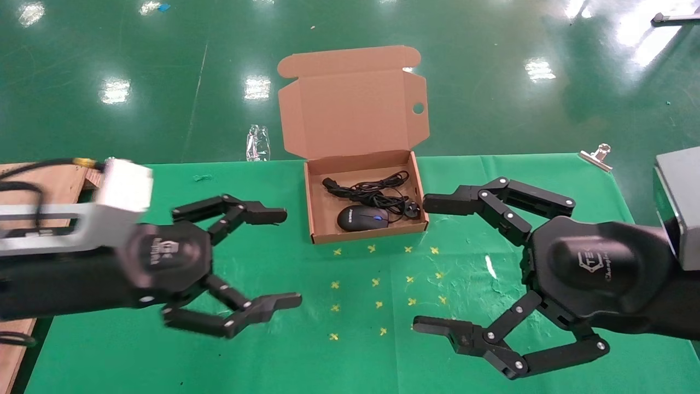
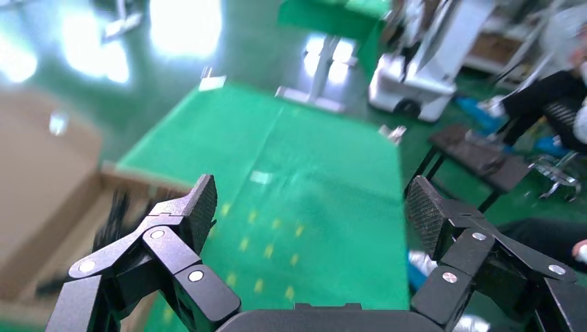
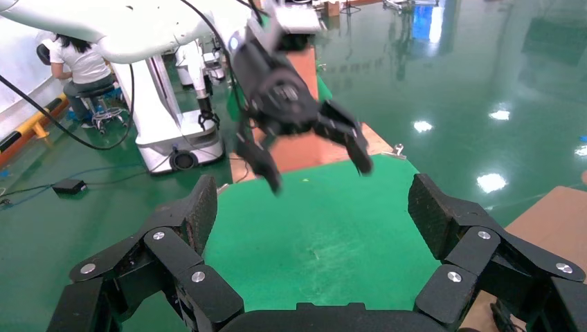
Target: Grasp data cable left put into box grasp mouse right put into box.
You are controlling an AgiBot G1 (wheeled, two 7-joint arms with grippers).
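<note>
Mouse (image 1: 362, 218) lettering too small

Landmark: box (image 1: 314, 216), open top, lid flap (image 1: 353, 104) standing up at its far side, so entry from behind is blocked; from above and from the near side it is open. Inside, mouse (image 1: 362, 218) at the near wall and data cable (image 1: 372, 191) behind it fill most of the floor. Left end effector (image 1: 276, 257) hovers left of the box, fingers spread, empty; right end effector (image 1: 429, 265) right of the box, fingers spread, upper fingertip just beside the box's right wall. Green surface (image 1: 377, 328) in front of the box bare except small yellow crosses (image 1: 377, 282). Metal clip (image 1: 596, 156) far right of the box at the surface's back edge.
</note>
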